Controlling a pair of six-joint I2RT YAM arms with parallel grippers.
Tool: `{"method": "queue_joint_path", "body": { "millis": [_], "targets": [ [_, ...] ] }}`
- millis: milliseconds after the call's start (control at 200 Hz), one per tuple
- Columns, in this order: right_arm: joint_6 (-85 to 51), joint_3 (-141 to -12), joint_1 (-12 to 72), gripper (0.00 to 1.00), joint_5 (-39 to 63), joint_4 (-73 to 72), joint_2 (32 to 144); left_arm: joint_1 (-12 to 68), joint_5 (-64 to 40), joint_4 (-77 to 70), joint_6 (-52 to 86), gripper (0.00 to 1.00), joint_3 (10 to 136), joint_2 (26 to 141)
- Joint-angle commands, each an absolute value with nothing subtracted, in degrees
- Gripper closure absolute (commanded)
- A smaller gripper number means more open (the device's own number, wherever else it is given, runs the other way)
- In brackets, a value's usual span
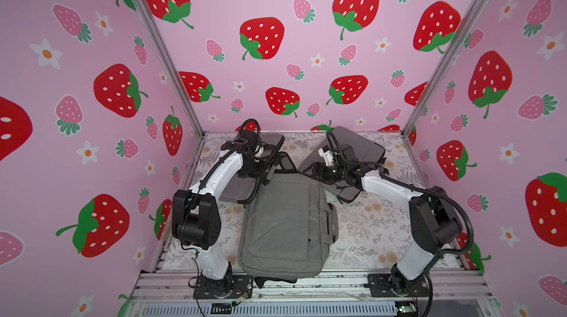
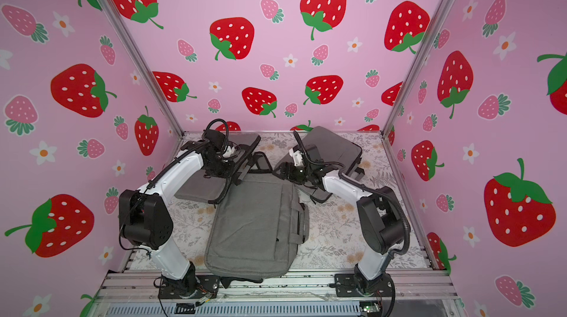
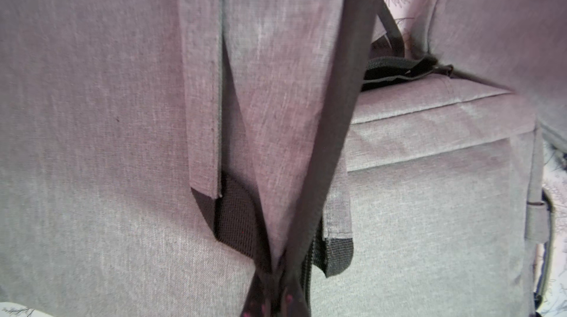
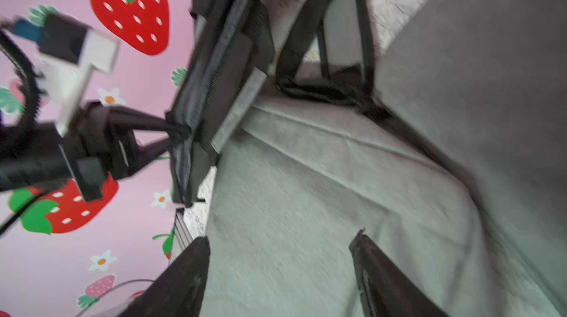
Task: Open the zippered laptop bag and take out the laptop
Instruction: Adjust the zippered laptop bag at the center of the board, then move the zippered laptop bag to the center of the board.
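Note:
The grey zippered laptop bag (image 1: 285, 223) (image 2: 254, 223) lies flat in the middle of the table, and its side handle (image 1: 329, 223) faces right. The laptop is hidden. At the bag's far left corner my left gripper (image 1: 259, 177) (image 3: 276, 297) is shut on a black strap (image 3: 322, 146), which runs taut up from the fingers. In the right wrist view that strap (image 4: 181, 134) is pinched at the edge of a padded grey piece. My right gripper (image 1: 310, 171) (image 4: 279, 248) hangs open just over the bag's far right corner (image 4: 306, 192), with nothing between its fingers (image 4: 190, 269).
A grey fabric piece (image 1: 236, 189) lies under my left arm, and another grey bag (image 1: 362, 146) sits at the back right under my right wrist. Black loop handles (image 4: 325, 85) lie at the bag's far end. Strawberry-patterned walls close in three sides.

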State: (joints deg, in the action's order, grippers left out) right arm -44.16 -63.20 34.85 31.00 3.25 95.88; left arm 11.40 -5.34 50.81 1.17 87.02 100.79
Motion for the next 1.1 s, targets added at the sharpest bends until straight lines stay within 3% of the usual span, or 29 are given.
{"method": "queue_joint_path", "body": {
  "millis": [0, 420, 760, 960, 1091],
  "targets": [
    [-37.3, -57.4, 34.1, 0.17, 27.3, 11.2, 89.0, 10.3, -6.2, 49.6, 1.9, 1.0, 90.9, 101.2],
    [-35.7, -44.4, 33.4, 0.11, 28.2, 13.7, 85.0, 7.6, -7.5, 49.7, 1.7, 1.0, 92.4, 103.7],
    [-40.4, -41.1, 34.1, 0.14, 35.9, 2.4, 93.4, 6.4, -10.4, 49.5, 1.8, 1.0, 91.5, 104.7],
    [-42.6, -41.7, 35.7, 0.21, 38.4, -2.1, 98.2, 6.3, -11.1, 49.6, 1.8, 1.0, 91.2, 104.9],
    [-43.7, -40.9, 36.0, 0.36, 39.0, -4.8, 99.6, 6.3, -11.8, 49.5, 1.8, 1.0, 91.0, 105.2]
  ]
}}
